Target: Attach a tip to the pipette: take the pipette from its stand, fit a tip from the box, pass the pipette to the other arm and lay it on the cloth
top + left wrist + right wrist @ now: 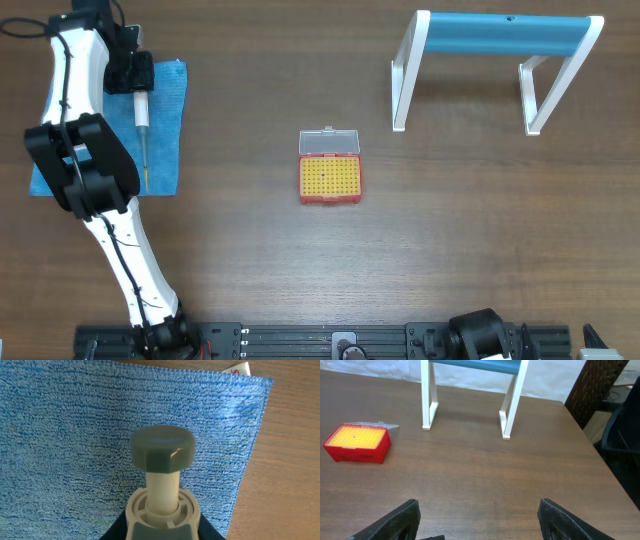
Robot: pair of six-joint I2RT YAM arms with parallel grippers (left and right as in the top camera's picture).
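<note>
Take the tip box (pixel 330 178) as your mark. Bare counter (pixel 250 270) lies on its near, left and right sides, while its clear lid is folded out on the far side. Far right of the box, the stand (pixel 500 35) blocks the way with two legs and an open gap between them. Well left of the box, the left arm (pixel 85 165) hangs over the cloth (pixel 165 150), where it holds the pipette (pixel 141 112).

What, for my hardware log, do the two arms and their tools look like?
The left arm has white links, black joint housings and a thin black cable along it; the left tool is black. The right tool has two broad, dark, rounded fingers.
</note>
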